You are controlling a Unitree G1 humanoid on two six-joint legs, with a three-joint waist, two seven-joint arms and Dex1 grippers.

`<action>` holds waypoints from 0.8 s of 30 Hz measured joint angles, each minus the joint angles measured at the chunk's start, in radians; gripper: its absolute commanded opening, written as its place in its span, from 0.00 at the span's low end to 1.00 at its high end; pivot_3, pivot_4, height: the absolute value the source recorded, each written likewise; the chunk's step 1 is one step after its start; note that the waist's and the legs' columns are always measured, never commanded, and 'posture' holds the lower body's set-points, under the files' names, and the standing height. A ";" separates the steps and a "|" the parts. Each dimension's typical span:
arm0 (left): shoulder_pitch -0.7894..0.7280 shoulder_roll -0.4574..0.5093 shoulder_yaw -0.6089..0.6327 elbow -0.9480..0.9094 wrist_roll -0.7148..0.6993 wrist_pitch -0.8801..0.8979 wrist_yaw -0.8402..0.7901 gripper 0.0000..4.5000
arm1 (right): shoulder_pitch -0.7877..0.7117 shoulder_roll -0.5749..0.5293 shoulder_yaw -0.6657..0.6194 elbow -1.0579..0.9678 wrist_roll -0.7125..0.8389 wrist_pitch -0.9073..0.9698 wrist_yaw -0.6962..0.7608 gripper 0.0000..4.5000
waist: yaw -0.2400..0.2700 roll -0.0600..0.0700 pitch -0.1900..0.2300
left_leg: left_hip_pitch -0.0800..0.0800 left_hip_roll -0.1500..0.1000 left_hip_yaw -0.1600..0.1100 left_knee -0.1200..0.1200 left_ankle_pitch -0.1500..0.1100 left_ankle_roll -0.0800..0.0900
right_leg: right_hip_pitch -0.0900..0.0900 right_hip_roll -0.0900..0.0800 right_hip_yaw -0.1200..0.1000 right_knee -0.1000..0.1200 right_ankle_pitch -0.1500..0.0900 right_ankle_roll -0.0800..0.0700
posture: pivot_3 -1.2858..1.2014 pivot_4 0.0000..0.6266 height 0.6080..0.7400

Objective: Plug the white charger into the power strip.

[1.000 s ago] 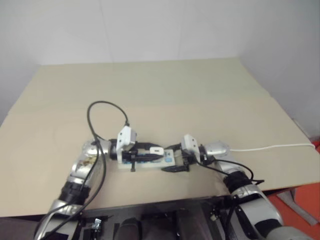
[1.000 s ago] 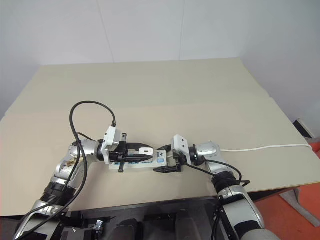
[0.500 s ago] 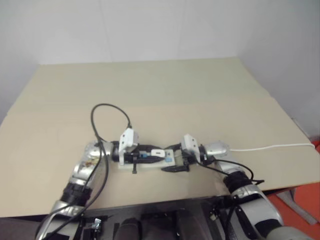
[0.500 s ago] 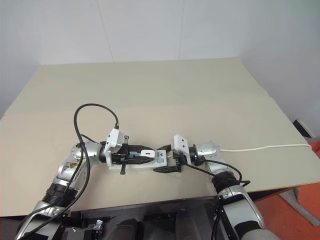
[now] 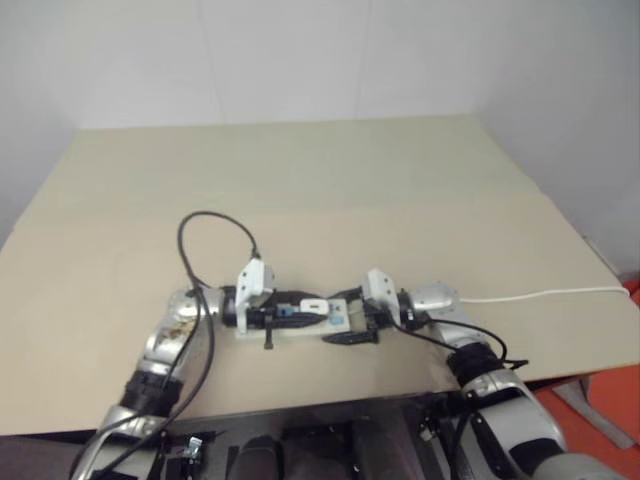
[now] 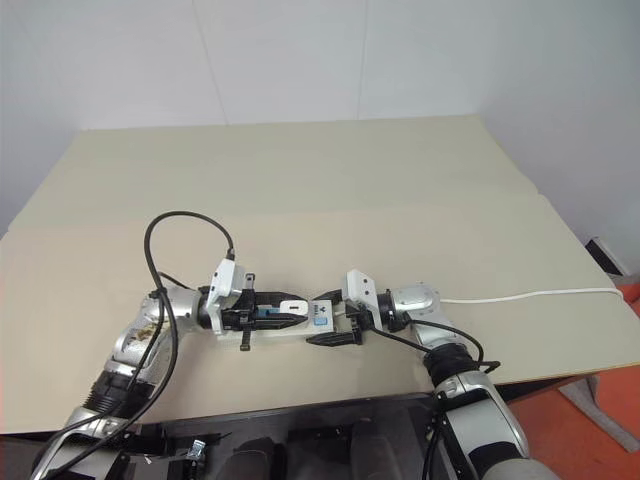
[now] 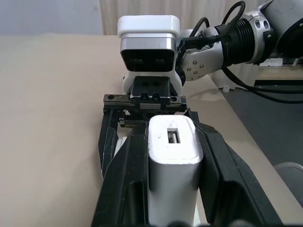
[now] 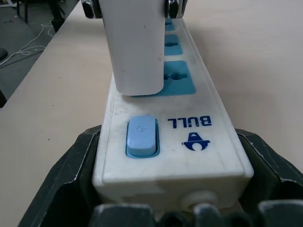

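On the tan table [image 6: 400, 190], the left gripper [image 6: 285, 309] reaches in from the left, its two black fingers [image 7: 123, 189] clamped on the white charger [image 7: 171, 156] between them. The charger's lower end sits on the power strip [image 8: 161, 109], at the blue socket [image 8: 179, 78] nearest the blue switch [image 8: 140, 135]. The right gripper [image 6: 335, 322] comes from the right, its fingers [image 8: 71, 165] closed on the switch end of the strip. A thin white cord [image 6: 540, 295] trails off right.
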 measured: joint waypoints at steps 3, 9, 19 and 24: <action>0.011 0.000 0.002 0.018 -0.002 -0.017 0.001 0.23 | 0.000 0.002 0.002 0.000 -0.001 0.000 -0.003 0.77 | -0.001 0.000 0.000 | 0.000 0.001 0.000 0.000 0.000 0.000 | 0.000 0.001 0.000 0.000 0.000 0.000 | 0.52 0.24 1.00; 0.014 0.003 0.001 0.060 -0.003 -0.078 -0.009 0.23 | 0.000 0.006 0.005 0.001 -0.003 0.002 -0.010 0.77 | 0.000 0.000 -0.002 | 0.000 0.005 0.001 0.000 0.000 0.000 | 0.000 0.005 0.000 -0.001 0.000 0.000 | 0.52 0.24 1.00; 0.011 0.009 -0.005 0.087 -0.003 -0.115 -0.016 0.23 | 0.000 0.009 0.013 0.001 -0.006 0.011 -0.017 0.77 | 0.004 0.007 -0.008 | 0.000 0.012 0.004 0.000 0.000 0.000 | 0.001 0.013 0.000 -0.003 0.000 0.000 | 0.52 0.24 1.00; -0.005 0.012 -0.013 0.095 -0.003 -0.099 -0.027 0.23 | 0.000 0.009 0.013 0.001 -0.006 0.012 -0.017 0.77 | 0.004 0.008 -0.008 | 0.000 0.012 0.004 0.000 0.000 0.000 | 0.001 0.013 0.000 -0.003 0.000 0.000 | 0.52 0.24 1.00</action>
